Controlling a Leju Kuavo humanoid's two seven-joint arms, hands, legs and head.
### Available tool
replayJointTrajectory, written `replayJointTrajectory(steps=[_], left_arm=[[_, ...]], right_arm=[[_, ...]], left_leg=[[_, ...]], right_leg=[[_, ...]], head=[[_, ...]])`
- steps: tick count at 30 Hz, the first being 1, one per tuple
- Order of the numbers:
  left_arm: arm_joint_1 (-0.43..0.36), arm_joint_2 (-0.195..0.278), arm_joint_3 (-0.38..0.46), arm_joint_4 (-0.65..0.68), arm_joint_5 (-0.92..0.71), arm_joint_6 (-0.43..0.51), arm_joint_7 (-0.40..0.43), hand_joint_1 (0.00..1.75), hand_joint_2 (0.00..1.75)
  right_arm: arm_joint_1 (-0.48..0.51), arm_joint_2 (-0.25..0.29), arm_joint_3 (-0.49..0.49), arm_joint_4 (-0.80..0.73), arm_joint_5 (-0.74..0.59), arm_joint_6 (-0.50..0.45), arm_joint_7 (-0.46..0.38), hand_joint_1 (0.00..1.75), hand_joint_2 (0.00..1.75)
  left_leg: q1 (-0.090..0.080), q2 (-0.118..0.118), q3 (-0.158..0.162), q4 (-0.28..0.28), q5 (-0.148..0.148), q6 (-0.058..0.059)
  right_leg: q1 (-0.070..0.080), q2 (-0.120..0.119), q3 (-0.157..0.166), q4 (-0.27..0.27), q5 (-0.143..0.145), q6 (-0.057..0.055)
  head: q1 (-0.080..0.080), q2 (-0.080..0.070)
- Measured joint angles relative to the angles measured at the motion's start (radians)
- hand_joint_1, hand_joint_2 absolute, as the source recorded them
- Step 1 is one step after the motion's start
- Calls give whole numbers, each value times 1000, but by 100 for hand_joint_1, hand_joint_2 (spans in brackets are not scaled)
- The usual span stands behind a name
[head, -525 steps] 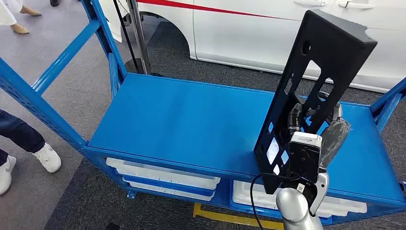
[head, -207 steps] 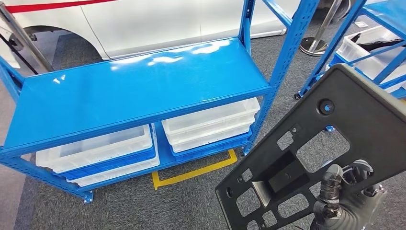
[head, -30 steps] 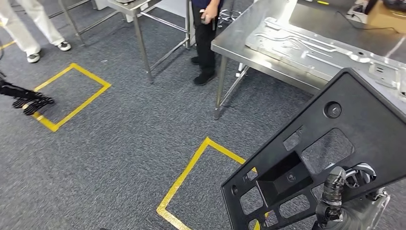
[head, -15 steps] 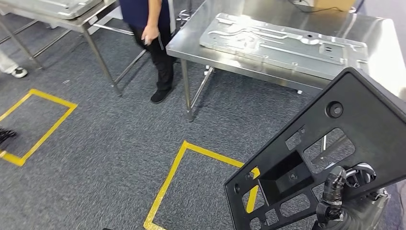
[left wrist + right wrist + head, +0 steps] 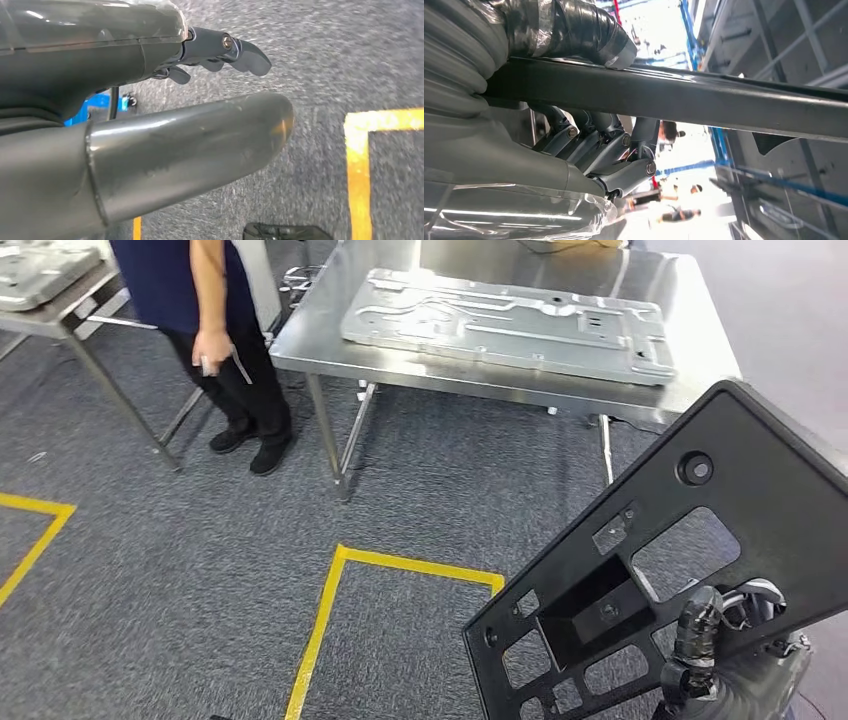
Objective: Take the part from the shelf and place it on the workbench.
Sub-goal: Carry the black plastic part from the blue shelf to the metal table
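You see the big black part in the lower right of the head view. It is flat, with many holes cut in it, and it is tilted, with one corner high near the right edge. Your robot's right hand holds it from below, at the bottom right corner of the picture. A taped thumb pokes up over the part's lower edge. In the right wrist view the part runs across the picture as a dark bar. The taped thumb presses on one side of it and the darker fingers curl against the other side. So the right hand is clamped on the part.

The left hand hangs over the grey carpet in the left wrist view. Its thick thumb and dark fingers are a little apart, and nothing is between them.

The shiny metal workbench stands at the top of the head view, in the middle and right. A long silver plate lies flat on it. The part is in the air, near the bench but not on it.

A person in dark clothes stands at the upper left, just beside the bench. Another metal table is at the far upper left. Yellow tape lines mark the grey carpet in the lower middle.
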Motion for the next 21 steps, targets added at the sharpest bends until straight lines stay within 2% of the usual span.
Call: replayJointTrajectory(steps=[2,3,4,6,7,9,11,13,14,15,17,18,19,21], left_arm=[[-5,0,0,0,0,0,0,0,0],[-7,0,0,0,-1,0,0,0,0],[-9,-1,0,0,-1,0,0,0,0],[-12,-1,1,0,-1,0,0,0,0],[-12,-1,1,0,-1,0,0,0,0],[-12,-1,1,0,-1,0,0,0,0],[-11,-1,2,0,-2,0,1,0,0],[-6,0,3,0,-2,0,3,0,0],[-3,0,4,0,-2,0,3,0,0],[-1,1,4,0,-2,0,4,0,0],[1,1,4,0,-2,0,4,0,0],[1,2,4,0,-2,0,4,0,0],[0,3,4,0,-2,0,4,0,0],[-2,4,4,0,-1,0,5,0,0]], right_arm=[[0,0,0,0,5,-10,0,175,175],[0,0,0,0,7,-15,1,175,175],[0,0,0,0,8,-18,1,175,175],[1,0,0,0,11,-23,2,175,175],[1,0,0,0,12,-26,2,175,175],[1,2,0,-1,17,-30,2,175,175],[1,4,0,0,21,-36,4,175,175],[2,5,0,2,21,-42,7,175,175],[2,5,0,4,21,-45,9,175,175],[3,5,0,6,21,-47,11,175,175],[3,6,0,8,22,-49,14,175,175],[3,6,0,8,22,-49,14,175,175],[3,6,0,8,23,-49,14,175,175],[4,6,0,8,23,-49,14,175,175]], left_leg=[[3,10,10,1,-8,-9],[3,14,13,2,-13,-15],[2,16,16,3,-16,-22],[0,19,22,-1,-20,-35],[1,19,25,-4,-22,-41],[5,3,21,20,-42,-50],[5,-25,-26,123,-97,-50],[2,-38,-99,256,-142,-48],[1,-40,-122,287,-139,-46],[0,-40,-128,284,-118,-42],[-3,-43,-89,167,-35,-30],[-6,-46,-65,103,-4,-23],[-9,-48,-45,54,15,-18],[-15,-50,-33,26,14,-12]], right_leg=[[-7,-11,68,-124,64,3],[-5,-16,100,-181,82,2],[-3,-20,120,-217,88,-2],[5,-19,128,-233,81,-13],[4,-17,130,-235,80,-19],[1,-13,135,-242,80,-34],[2,-11,140,-246,78,-46],[8,-6,142,-245,75,-54],[11,-1,145,-245,72,-56],[14,5,149,-245,70,-57],[17,13,160,-244,63,-56],[21,16,164,-241,59,-53],[22,19,166,-240,56,-49],[23,22,165,-239,54,-39]], head=[[0,0],[0,0],[0,0],[-1,0],[-1,0],[-2,0],[-2,0],[-2,0],[-2,0],[-2,0],[-2,0],[-2,0],[-2,0],[-2,0]])
